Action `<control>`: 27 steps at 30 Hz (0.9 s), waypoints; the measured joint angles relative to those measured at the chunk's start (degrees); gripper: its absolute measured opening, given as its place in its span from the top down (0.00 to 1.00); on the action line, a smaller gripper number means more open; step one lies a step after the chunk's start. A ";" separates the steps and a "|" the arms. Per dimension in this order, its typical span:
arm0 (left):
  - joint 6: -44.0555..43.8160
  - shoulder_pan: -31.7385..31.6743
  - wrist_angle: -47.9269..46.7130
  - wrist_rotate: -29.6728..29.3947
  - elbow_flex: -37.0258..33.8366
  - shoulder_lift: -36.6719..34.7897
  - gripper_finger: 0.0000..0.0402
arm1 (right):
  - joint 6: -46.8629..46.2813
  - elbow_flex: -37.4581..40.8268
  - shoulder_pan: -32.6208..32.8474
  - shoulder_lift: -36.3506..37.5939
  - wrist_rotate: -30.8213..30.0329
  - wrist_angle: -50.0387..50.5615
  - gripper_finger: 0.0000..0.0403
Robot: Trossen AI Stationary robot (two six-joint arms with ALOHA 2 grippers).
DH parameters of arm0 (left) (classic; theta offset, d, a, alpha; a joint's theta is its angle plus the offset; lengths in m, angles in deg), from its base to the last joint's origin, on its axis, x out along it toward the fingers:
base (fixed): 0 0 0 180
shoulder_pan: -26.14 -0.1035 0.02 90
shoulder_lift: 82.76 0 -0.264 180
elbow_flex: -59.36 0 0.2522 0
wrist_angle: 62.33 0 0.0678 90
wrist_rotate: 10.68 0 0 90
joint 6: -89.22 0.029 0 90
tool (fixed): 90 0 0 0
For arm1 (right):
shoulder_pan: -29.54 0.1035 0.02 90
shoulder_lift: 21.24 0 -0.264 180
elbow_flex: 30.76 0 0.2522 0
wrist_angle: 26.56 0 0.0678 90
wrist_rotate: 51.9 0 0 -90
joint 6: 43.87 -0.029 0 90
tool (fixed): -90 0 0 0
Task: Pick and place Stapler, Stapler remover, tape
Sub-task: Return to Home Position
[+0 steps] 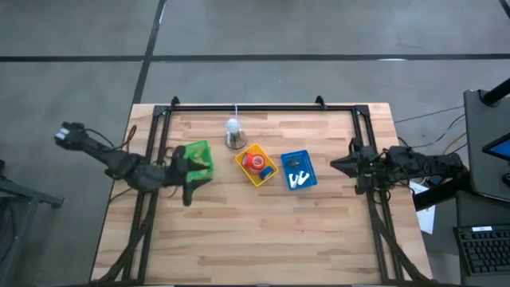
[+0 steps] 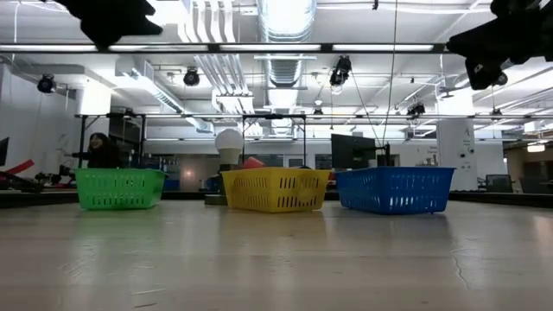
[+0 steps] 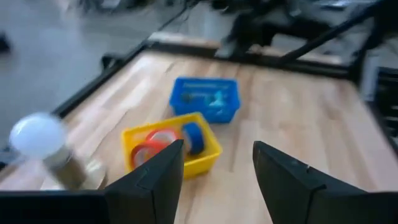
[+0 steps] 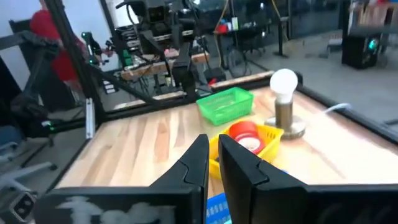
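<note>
The yellow tray (image 1: 255,165) (image 3: 171,152) holds the tape: red-orange rolls (image 1: 253,161) (image 3: 154,145) (image 4: 244,133) and a blue roll (image 3: 193,135). The blue tray (image 1: 298,170) (image 3: 205,98) holds small white pieces (image 1: 297,179). The green tray (image 1: 198,158) (image 4: 225,103) stands at the left. I cannot make out a stapler. My left gripper (image 1: 199,177) (image 3: 217,168) hovers open over the green tray's near right corner, pointing toward the yellow tray. My right gripper (image 1: 335,165) (image 4: 213,158) is shut and hangs in the air right of the blue tray.
A white bulb on a metal base (image 1: 233,133) (image 4: 285,102) stands just beyond the gap between the green and yellow trays. A black frame (image 1: 239,107) runs along the table's far edge and sides. Bare wood (image 1: 255,239) lies on the near side of the trays.
</note>
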 joint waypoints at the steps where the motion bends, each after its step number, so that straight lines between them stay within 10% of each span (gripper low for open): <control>1: 1.68 2.00 1.92 -1.08 -1.05 -1.06 0.51 | 1.42 0.11 -0.03 -0.41 0.01 -0.34 0.92; 13: 9.38 11.21 43.81 -3.93 -31.31 -11.62 0.51 | 4.22 2.17 -0.09 3.61 0.34 -0.80 0.92; 27: 8.27 11.17 41.49 -10.00 -37.18 -16.22 0.51 | 2.17 9.68 -0.09 3.67 0.47 -7.49 0.92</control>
